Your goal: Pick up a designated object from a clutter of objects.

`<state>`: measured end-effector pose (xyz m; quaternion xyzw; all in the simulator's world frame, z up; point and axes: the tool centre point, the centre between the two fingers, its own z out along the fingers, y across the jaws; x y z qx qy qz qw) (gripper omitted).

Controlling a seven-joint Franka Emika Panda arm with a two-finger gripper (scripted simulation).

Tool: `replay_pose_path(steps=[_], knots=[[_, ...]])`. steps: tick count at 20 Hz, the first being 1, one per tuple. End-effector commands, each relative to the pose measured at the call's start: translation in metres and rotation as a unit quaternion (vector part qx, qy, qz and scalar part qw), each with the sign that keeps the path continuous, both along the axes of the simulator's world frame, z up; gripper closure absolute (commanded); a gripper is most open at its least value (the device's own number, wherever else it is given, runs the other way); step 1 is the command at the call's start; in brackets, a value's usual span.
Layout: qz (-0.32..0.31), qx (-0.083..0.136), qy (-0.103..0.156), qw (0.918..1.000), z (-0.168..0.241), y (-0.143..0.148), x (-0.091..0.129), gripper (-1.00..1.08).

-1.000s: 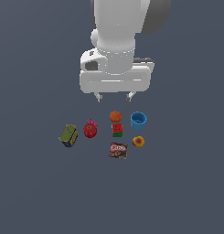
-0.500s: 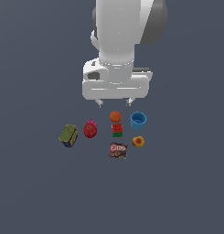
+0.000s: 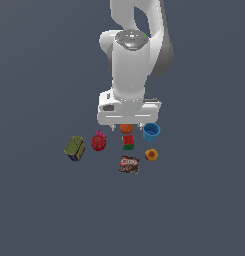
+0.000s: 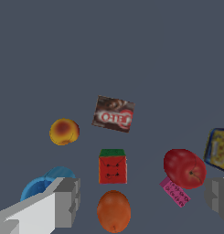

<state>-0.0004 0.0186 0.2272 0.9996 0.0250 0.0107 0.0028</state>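
The designated object, a small cube point(image 3: 128, 142) point(image 4: 113, 166) with a red face, a green face and dark grid lines, lies in the middle of the clutter of objects. My gripper point(image 3: 128, 128) point(image 4: 143, 196) hangs open just above the orange ball point(image 3: 126, 128) point(image 4: 114, 211), which lies right behind the cube in the exterior view. Both fingers point(image 4: 67, 201) stand wide apart with nothing between them, and the cube lies on the floor below, untouched.
Around the cube lie a red fruit point(image 3: 98, 142) point(image 4: 184, 167), an olive-green can point(image 3: 74, 148) point(image 4: 218, 149), a blue cup point(image 3: 151, 131) point(image 4: 40, 186), a brown packet point(image 3: 129, 164) point(image 4: 114, 114) and a yellow-orange round piece point(image 3: 151, 155) point(image 4: 64, 131). A pink strip point(image 4: 175, 193) lies beside the fruit.
The arm has come down and moved towards the clutter; the gripper now hangs low over the orange ball. The objects have not moved.
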Motion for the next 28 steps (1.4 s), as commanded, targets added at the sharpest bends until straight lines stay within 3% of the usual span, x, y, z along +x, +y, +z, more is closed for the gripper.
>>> replay_pose_path(steps=[1,13,28], knots=[[0.0,0.0,0.002,1.0,-0.026,0.002,-0.006,-0.92],[-0.002,0.002,0.009,1.0,-0.121,0.011,-0.044,-0.92],[-0.002,0.003,0.011,0.9999,-0.147,0.013,-0.057,-0.92]])
